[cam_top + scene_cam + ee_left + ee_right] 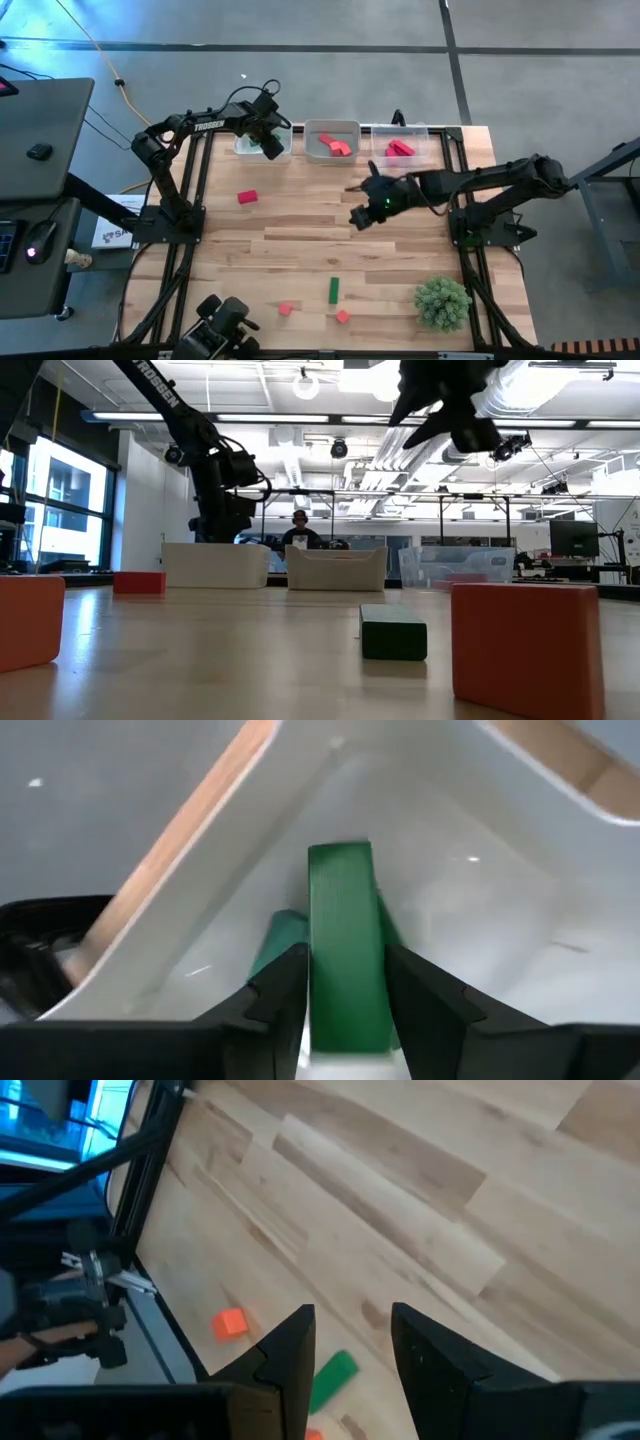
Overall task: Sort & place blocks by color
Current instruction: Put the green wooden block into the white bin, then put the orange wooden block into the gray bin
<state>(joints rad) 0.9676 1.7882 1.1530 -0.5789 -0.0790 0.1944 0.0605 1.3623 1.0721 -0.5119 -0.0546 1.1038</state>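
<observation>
The left pincer (345, 1005) is hanging over the left tray (282, 152), a green bar (345, 940) between its fingers, lengthwise pointing ahead; grip uncertain. The right pincer (360, 218), empty and part-open, is nearer the green block (334, 290) at six o'clock.

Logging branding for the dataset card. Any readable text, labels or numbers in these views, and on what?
"TROSSEN": white letters on the left arm, high view.
"OSSEN": the same marking, partly cut off, on the left arm in the low view.
Paper beside the table's left edge: dark print, too blurred to read.
Blocks, trays, table: no text visible.
</observation>
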